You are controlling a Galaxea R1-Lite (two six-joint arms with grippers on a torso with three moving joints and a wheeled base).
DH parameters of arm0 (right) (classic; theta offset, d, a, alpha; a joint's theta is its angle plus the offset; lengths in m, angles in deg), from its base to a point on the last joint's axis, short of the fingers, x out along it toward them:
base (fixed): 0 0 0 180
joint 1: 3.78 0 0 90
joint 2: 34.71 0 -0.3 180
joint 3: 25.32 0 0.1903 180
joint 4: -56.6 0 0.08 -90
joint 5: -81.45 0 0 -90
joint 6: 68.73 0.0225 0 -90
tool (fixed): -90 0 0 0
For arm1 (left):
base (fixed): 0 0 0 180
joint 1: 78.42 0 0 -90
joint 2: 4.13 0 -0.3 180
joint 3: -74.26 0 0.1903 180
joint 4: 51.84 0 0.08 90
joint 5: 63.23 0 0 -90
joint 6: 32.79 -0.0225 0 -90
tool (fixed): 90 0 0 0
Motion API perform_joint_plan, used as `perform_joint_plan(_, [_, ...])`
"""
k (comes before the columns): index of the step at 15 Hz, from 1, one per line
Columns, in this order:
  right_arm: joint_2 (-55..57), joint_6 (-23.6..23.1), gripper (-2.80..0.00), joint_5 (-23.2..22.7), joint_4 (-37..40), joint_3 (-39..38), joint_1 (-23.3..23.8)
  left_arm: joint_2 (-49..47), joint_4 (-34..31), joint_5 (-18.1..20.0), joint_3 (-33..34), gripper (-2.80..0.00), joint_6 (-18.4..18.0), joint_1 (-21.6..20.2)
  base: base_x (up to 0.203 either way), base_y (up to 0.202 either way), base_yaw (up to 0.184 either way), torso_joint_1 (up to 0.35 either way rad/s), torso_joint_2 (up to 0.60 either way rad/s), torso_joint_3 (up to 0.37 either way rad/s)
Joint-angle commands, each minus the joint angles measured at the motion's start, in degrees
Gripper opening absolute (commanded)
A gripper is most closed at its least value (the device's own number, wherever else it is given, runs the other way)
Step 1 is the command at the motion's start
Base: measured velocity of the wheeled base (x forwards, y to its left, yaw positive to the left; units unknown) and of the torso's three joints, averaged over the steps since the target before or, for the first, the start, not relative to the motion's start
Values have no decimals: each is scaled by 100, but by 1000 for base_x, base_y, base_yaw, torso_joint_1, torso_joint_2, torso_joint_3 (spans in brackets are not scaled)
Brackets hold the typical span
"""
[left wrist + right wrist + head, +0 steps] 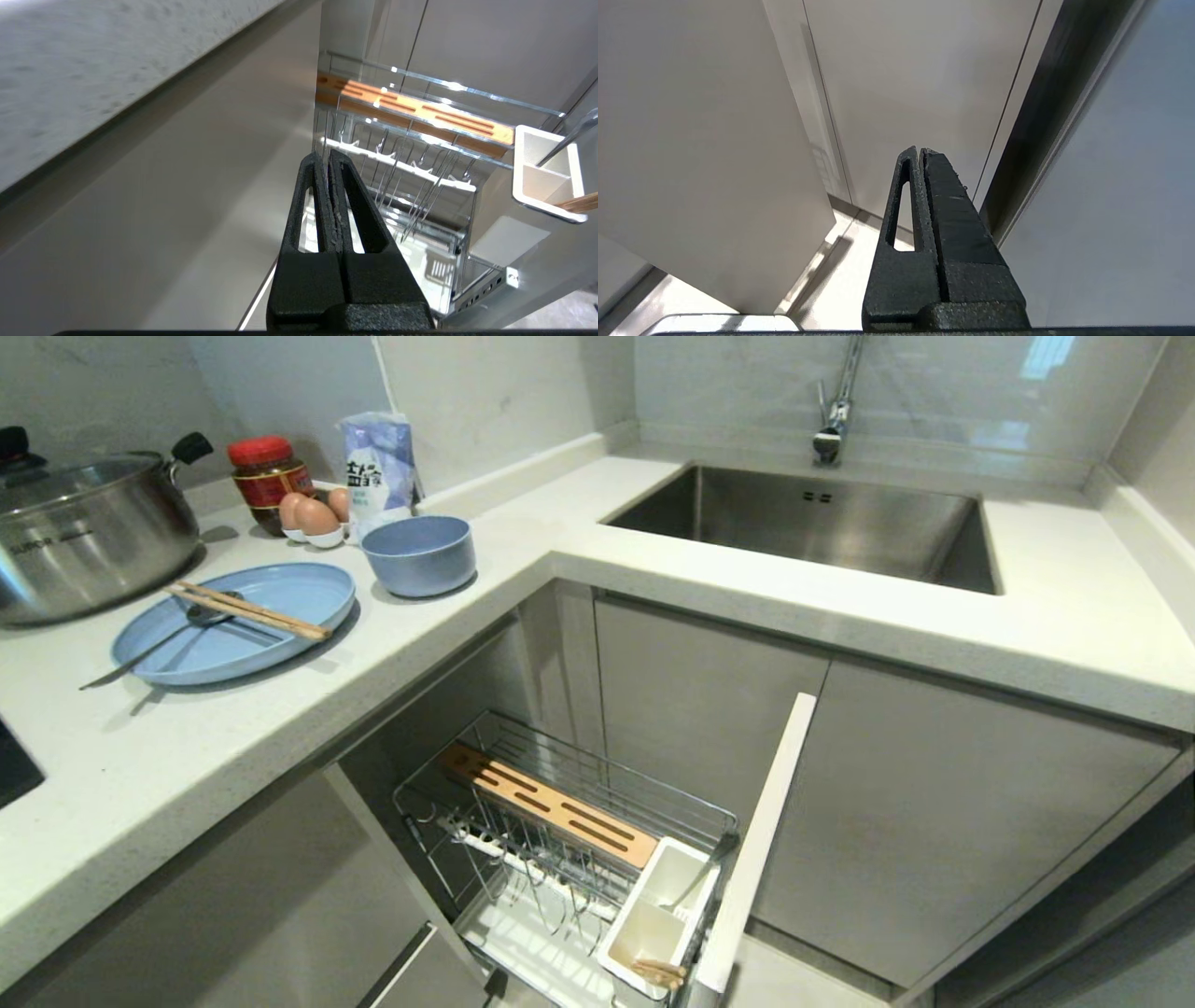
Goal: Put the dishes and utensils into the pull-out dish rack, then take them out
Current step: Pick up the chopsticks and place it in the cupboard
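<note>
On the counter at the left, the pale blue plate (271, 588) carries two wooden chopsticks (247, 609) and a silver spoon (154, 651). The pale blue bowl (420, 553) stands just behind it. The dish rack (560, 775) is pulled out below, with its wooden strip (546, 805) and front panel (756, 840). Its white caddy (644, 933) (546, 172) holds wooden stick ends (659, 973) and a metal handle (567, 140). My left gripper (326, 156) hangs shut and empty beside the rack. My right gripper (920, 150) is shut and empty before the cabinet doors. Neither arm is in the head view.
A steel pot (84, 532) sits at the far left, with a red-lidded jar (269, 481), eggs (313, 518) and a salt bag (378, 462) behind the dishes. The steel sink (822, 523) and its tap (836, 420) are at the back right.
</note>
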Motion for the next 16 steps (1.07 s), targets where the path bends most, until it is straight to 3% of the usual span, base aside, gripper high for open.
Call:
perform_joint_plan(1, [0, 0, -280, -3, 0, 0, 0, -7, 7, 0, 70, -280, -8, -2, 0, 0, 0, 5, 2, -200])
perform_joint_plan(16, [0, 0, -280, -1, 0, 0, 0, -7, 7, 0, 79, -280, 27, -2, 0, 0, 0, 3, 3, -185])
